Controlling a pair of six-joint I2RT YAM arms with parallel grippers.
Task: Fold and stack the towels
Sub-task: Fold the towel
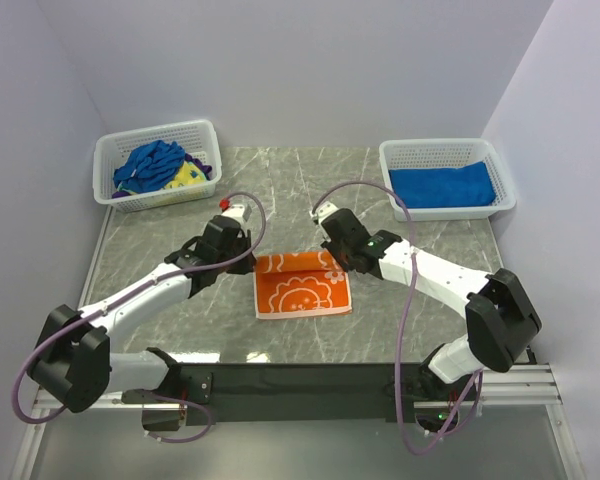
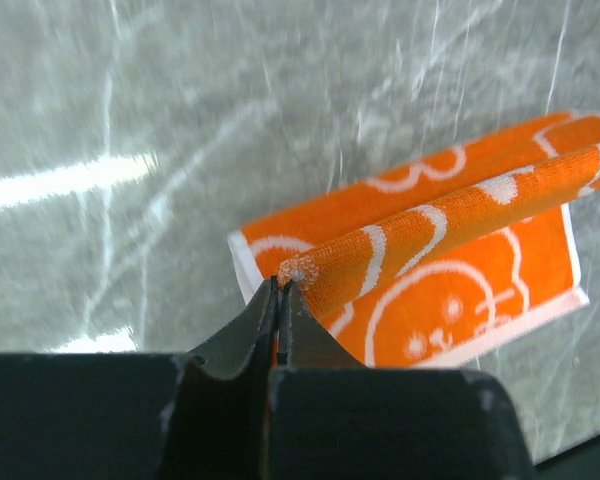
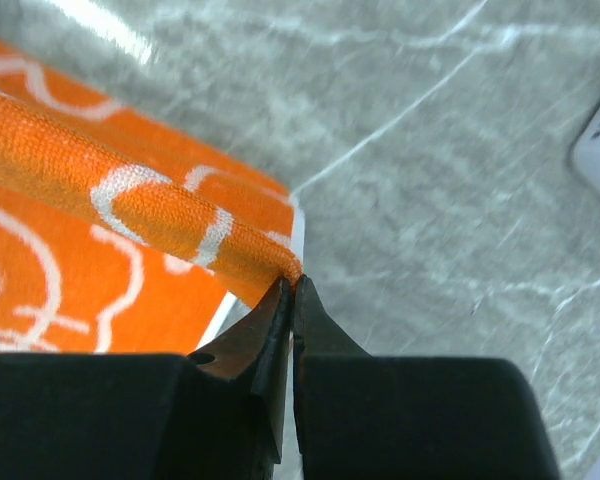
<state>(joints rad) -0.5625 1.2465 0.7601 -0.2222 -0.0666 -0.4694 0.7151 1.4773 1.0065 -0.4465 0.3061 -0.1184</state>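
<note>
A white plastic mesh basket (image 1: 150,203) is sitting at the far left corner of the grey marbled counter (image 1: 380,330). It is holding a crumpled royal blue cloth towel (image 1: 152,165), with a yellow cloth towel (image 1: 187,176) tucked just beside it. A second white mesh basket (image 1: 450,212) is sitting at the far right corner, with a folded royal blue towel (image 1: 443,185) lying flat inside. Both baskets are standing well apart from my arms.

The orange cloth towel with white flower outlines (image 1: 302,292) is lying in the middle of the counter, between my two arms. I am pinching its far edge at both ends. My left hand (image 2: 283,285) is clamping fully closed on the left corner, and my right hand (image 3: 292,285) is clamping fully closed on the right corner, with only cloth between the fingertips. That edge is stretching taut between the two hands, raised off the counter, while the rest of the towel is resting flat below it.
</note>
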